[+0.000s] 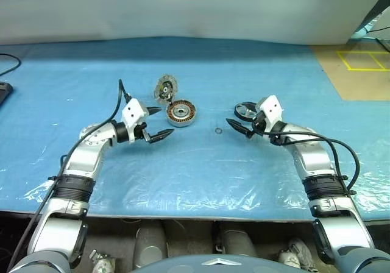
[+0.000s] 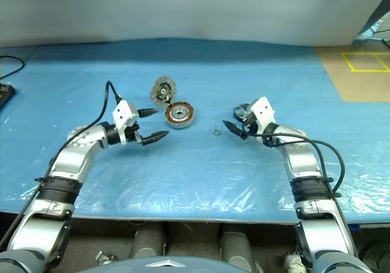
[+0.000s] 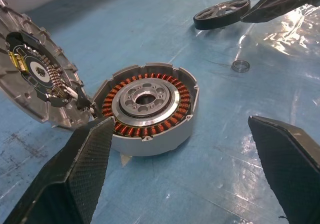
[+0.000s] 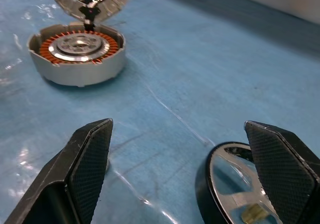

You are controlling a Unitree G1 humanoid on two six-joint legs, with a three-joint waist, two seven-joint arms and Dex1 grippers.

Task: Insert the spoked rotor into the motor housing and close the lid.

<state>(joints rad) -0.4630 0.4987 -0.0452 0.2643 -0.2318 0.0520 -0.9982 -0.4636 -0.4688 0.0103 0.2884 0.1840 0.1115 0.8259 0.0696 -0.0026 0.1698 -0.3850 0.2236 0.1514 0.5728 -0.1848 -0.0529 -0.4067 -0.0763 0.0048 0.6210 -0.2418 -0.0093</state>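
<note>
Spoked rotor (image 1: 246, 110) lies flat on the blue sheet (image 1: 201, 169) that covers the worktop. It has a dark rim and a shiny silver face with holes cut in it. It sits right by the right gripper (image 1: 239, 122), close to one of the black fingers (image 4: 282, 166). The right jaws stand wide open and hold nothing. They are not touching the rotor as far as I can tell.

Over to the left of the rotor, well apart from it, sits the motor housing (image 1: 181, 113). It is a round grey cup with a ring of copper-brown wire inside and a silver middle. Nothing is in it but its own parts. The lid (image 1: 164, 88) is joined to the far edge of the housing. It stands up, tipped back and open. You can see its ribs and its dark middle in the left wrist view.

The left gripper (image 1: 159, 122) hangs just beside the housing, on its left side. Its jaws are wide open too, and they hold nothing. One finger (image 3: 75, 169) points toward the housing wall.

Between the housing and the rotor lies a small metal ring (image 1: 217, 130). It rests alone on the sheet, touching nothing.
</note>
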